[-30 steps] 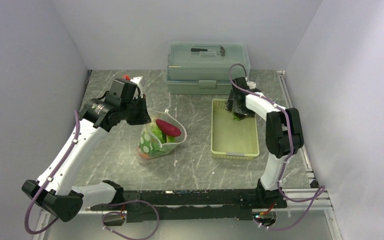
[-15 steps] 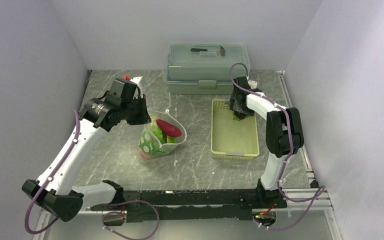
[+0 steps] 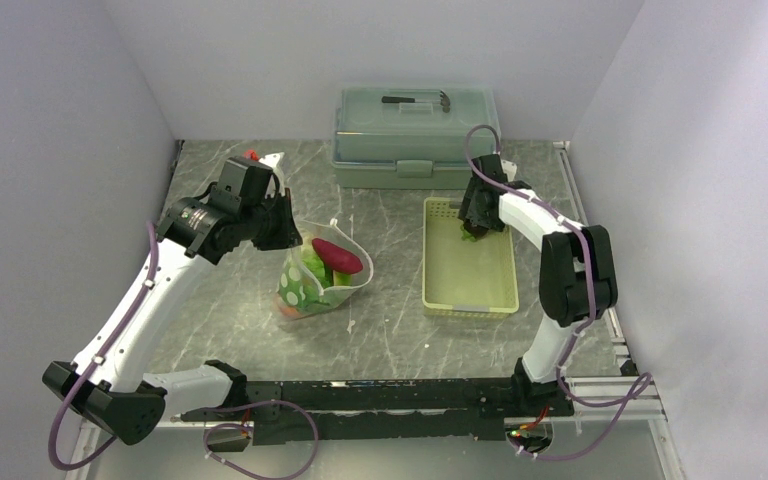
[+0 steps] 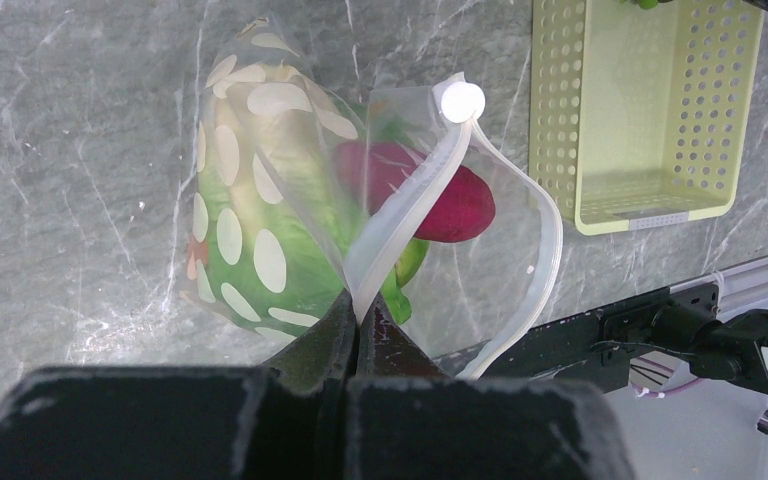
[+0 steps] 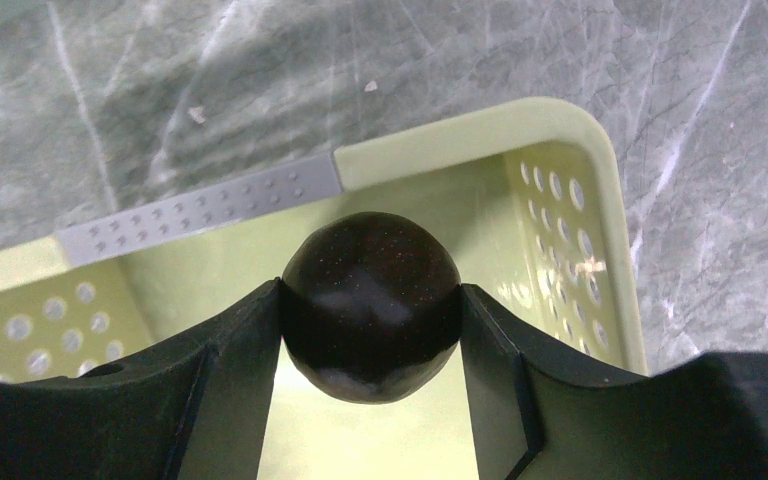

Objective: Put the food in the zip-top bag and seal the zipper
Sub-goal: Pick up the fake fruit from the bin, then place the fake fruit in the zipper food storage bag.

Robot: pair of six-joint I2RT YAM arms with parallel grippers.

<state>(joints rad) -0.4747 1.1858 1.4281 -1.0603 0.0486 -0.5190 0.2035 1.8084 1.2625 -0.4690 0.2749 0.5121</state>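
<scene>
1. The left gripper [image 4: 357, 318] is pinched tight on the narrow clear press-seal zipper strip [image 4: 410, 200]. In the top view it holds the strip at the 10 o'clock corner of the clear white-dotted plastic zip-top bag [image 3: 312, 290].
2. The bag rests on the grey marbled table [image 3: 390, 330], left of centre, with its mouth gaping toward 3 o'clock.
3. A magenta-purple oblong root [image 3: 336, 256] lies in the mouth. Leafy green toy lettuce [image 4: 260, 270] sits deeper inside, behind the dots.
4. The right gripper [image 5: 370, 300] clamps a dark round glossy piece [image 5: 370, 280], with both fingers touching it. It is over the 12 o'clock end of the pale yellow-green perforated tray [image 3: 468, 306]. Whether the piece touches the tray floor cannot be told.
5. The tray lies at the bag's 3 o'clock, apart from it.
6. A lidded grey-green box [image 3: 415, 130] stands at the table's 12 o'clock.
</scene>
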